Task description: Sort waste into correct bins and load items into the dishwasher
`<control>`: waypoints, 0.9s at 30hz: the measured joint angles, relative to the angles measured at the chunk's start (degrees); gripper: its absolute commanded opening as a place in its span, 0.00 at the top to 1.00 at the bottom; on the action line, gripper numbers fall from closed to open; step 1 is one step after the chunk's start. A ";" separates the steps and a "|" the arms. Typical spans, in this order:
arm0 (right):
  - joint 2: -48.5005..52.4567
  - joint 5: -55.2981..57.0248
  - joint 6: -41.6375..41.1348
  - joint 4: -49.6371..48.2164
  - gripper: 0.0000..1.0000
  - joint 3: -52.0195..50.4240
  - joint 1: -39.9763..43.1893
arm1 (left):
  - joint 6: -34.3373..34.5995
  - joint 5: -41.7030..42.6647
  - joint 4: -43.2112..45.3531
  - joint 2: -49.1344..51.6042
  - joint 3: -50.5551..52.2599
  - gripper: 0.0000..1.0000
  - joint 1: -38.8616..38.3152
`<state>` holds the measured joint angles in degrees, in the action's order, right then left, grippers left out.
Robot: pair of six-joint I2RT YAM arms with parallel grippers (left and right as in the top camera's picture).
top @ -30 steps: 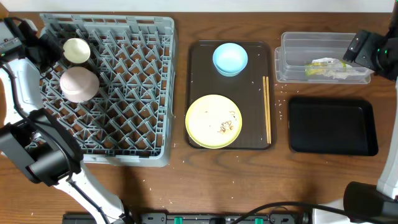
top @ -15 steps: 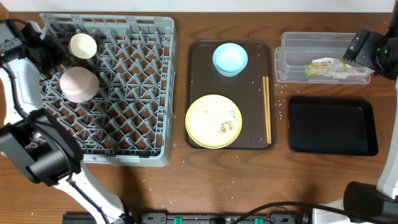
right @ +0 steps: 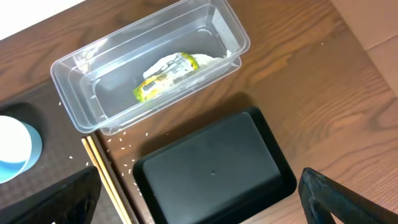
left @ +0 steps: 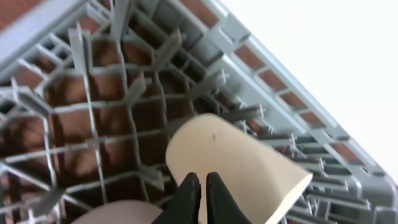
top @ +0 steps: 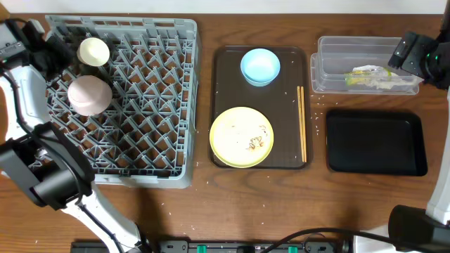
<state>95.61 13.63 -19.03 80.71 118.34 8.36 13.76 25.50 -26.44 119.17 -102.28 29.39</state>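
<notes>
My left pincer point(left: 202, 198) is pressed together with nothing between its tips. They sit right at the side of the white cup point(left: 239, 165); I can't tell whether they touch it. The cup lies tilted on the pegs of the grey dish rack point(left: 93, 118), directly beneath the pincer. Just behind the tips, the pale pink bowl point(left: 109, 214) rests in the same rack.

My right pincer point(right: 196, 186) is spread wide and empty, hanging over the clear tub point(right: 71, 74) with the yellow-green wrapper point(right: 168, 74) inside. Just this side of the tub is the black tray. Off to one side of the pincer lie the chopsticks point(right: 102, 177) and, further out, the light blue bowl point(right: 15, 149). Well away from both pincers, the yellow plate point(top: 242, 137) sits on the brown serving tray point(top: 223, 84) with crumbs point(top: 254, 143) on it.

I judge the cup-loading step is about finished. Next I'd lift the left pincer clear without dragging the cup, then spread it and reach across for the blue bowl. The plate's crumbs should be emptied into a bin before it goes in the rack.
</notes>
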 measured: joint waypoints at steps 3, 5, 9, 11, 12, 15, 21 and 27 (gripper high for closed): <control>0.00 -0.22 0.02 0.00 0.01 0.00 -0.02 | 0.20 -1.81 1.62 0.00 0.00 0.92 -0.61; 0.00 -0.35 0.00 0.00 0.01 0.00 0.00 | 0.55 -2.40 2.12 0.00 0.00 0.92 -1.14; 0.00 -0.37 0.00 -0.42 0.01 0.00 0.00 | 1.11 -3.37 2.23 0.00 0.00 0.92 -3.21; 0.00 -0.39 0.02 -0.50 0.01 0.00 0.00 | 1.25 -3.45 2.29 0.00 0.00 0.92 -4.55; 0.00 -0.39 0.00 -0.52 0.01 0.00 0.00 | 1.27 -3.67 2.27 0.00 0.00 0.92 -5.22; 0.00 -0.52 0.02 -0.50 0.01 0.00 -0.02 | 1.25 -4.81 2.23 0.00 0.00 0.92 -6.95; 0.00 -0.59 0.00 0.09 0.01 0.00 0.00 | 1.27 -5.44 0.85 -0.02 -0.07 0.92 -7.26; 0.00 -0.59 0.00 -0.04 0.01 0.00 0.00 | 1.20 -6.36 -0.96 -0.02 -0.07 0.92 -7.76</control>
<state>95.61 13.04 -19.03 80.66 118.34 8.36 14.96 19.14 -27.40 119.15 -102.35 21.63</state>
